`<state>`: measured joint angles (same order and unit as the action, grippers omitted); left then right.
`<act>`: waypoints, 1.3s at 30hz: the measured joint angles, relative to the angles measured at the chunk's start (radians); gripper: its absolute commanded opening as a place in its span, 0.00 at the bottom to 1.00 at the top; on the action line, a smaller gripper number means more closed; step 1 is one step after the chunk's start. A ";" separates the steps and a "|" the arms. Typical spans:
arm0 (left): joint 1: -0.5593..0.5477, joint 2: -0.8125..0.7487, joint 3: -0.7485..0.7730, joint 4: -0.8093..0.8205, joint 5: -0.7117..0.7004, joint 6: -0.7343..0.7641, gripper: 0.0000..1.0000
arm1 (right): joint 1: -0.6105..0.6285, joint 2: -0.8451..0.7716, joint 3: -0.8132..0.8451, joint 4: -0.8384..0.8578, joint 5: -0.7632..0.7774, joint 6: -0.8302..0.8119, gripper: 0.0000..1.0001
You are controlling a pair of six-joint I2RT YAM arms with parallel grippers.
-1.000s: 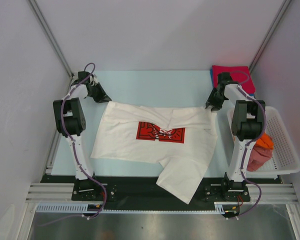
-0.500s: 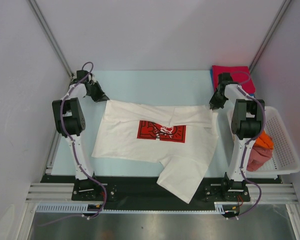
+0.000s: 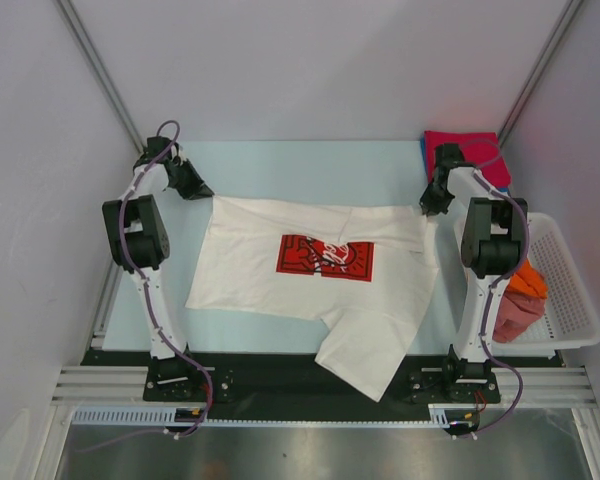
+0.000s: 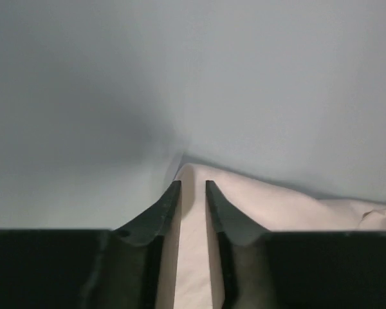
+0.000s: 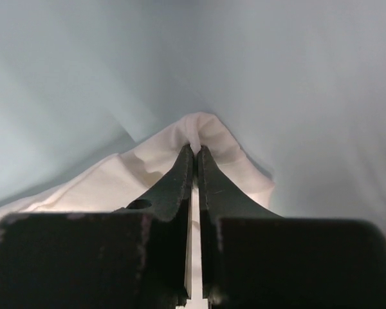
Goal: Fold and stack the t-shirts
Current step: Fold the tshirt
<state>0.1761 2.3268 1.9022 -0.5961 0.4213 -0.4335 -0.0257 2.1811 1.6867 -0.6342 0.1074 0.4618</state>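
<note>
Left tool (image 3: 202, 190): fingers nearly closed, letting go of the far left corner of the white t-shirt (image 3: 250, 275). Only a thin lip of cloth sits between them in the wrist view.
- Risk: the corner slips free on any pull, because the bite is shallow.

Mid: the shirt lies flat on the table (image 3: 310, 170) between the arms, red logo (image 3: 325, 257) face up. A loose flap (image 3: 365, 355) trails off the near right over the front rail.
- Risk: the flap drags or snags when lifted and skews the fold.

Right tool (image 3: 427, 207): fingers pressed together on a small peak of cloth at the far right corner.
- Risk: uneven travel of the two arms would bunch or twist the far edge.
- Risk: the folded stack (image 3: 460, 143) and the basket (image 3: 570, 300) are near, so the cloth could brush them.

Heading: long axis runs left to right, the right end a little nearer. The logo's long side follows it. Collar or hem at the far edge: cannot tell.
</note>
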 measured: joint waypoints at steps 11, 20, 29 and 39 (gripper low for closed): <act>0.011 -0.128 -0.145 -0.080 -0.169 0.018 0.48 | 0.005 0.005 0.018 -0.038 0.034 -0.041 0.44; 0.000 -0.481 -0.538 -0.012 -0.118 0.020 0.51 | 0.009 -0.085 -0.003 -0.108 0.070 -0.098 0.62; -0.015 -0.350 -0.491 0.036 -0.069 0.015 0.49 | 0.014 -0.184 -0.059 -0.139 0.057 -0.106 0.66; -0.061 -0.284 -0.434 0.030 -0.074 0.011 0.46 | 0.026 -0.303 -0.113 -0.154 0.008 -0.116 0.67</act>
<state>0.1154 2.0426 1.4685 -0.5663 0.3477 -0.4221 -0.0002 1.8782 1.5734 -0.7879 0.1150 0.3454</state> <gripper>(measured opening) 0.439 0.668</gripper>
